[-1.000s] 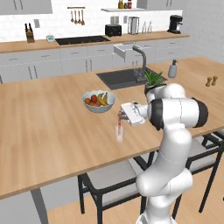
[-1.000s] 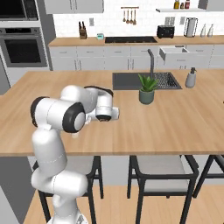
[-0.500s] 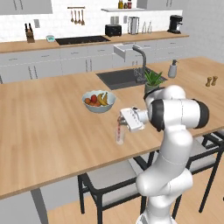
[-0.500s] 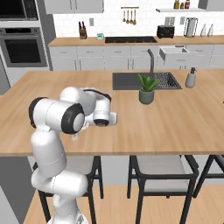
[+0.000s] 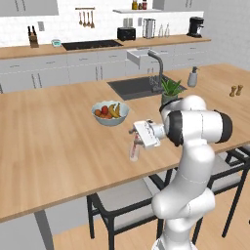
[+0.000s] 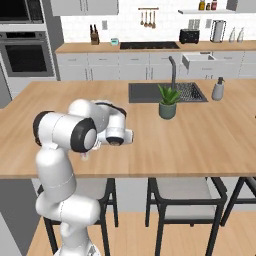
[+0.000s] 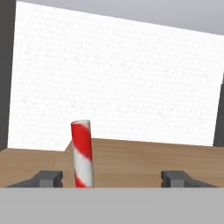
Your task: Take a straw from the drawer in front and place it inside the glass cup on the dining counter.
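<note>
The red-and-white striped straw [image 7: 82,153] stands upright between my fingertips [image 7: 46,178], nearer the left one and touching neither. My gripper [image 7: 111,179] is open with the jaws wide apart. On the dining counter [image 5: 49,146] the small glass cup [image 5: 134,154] holds the straw [image 5: 133,146] just below my gripper [image 5: 135,137], near the counter's front edge. In the right base view my own arm hides the cup. The drawer [image 5: 138,57] stands pulled out of the far wall cabinets.
A white fruit bowl [image 5: 110,113] sits just behind the cup. A potted plant [image 5: 170,90], the dark sink [image 5: 139,87] with its tap [image 5: 157,68] and a soap bottle [image 5: 194,77] lie to the right. Stools [image 5: 122,205] stand under the counter's near edge.
The jaws have gone from shut on the straw to wide open. The straw stays standing in the glass cup. The arm has hardly moved.
</note>
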Tool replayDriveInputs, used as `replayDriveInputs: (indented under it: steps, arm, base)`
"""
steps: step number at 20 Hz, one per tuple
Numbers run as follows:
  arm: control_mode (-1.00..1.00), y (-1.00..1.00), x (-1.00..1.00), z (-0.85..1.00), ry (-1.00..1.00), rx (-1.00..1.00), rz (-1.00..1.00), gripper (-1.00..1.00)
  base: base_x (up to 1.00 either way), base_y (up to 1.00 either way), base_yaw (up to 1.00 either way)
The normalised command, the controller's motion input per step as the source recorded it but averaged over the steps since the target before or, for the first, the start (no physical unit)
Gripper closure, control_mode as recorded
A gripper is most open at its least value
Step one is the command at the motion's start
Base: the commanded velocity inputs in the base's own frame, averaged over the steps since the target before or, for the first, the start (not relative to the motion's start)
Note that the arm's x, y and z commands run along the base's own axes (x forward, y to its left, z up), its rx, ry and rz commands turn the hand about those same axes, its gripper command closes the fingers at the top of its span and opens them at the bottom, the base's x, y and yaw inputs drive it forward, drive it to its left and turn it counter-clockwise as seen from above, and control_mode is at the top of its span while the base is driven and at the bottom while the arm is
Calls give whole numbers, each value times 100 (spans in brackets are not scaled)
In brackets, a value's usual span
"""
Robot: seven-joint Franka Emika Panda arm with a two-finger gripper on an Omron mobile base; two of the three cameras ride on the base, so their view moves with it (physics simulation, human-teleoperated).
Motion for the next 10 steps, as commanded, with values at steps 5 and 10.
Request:
replayDriveInputs:
  steps: [5, 10]
  arm:
    - [-100, 0, 0, 43, -16, -2, 0, -100]
    - [-100, 0, -1, 56, -14, -5, -1, -100]
  base:
    - [0, 0, 0]
    - [0, 0, 0]
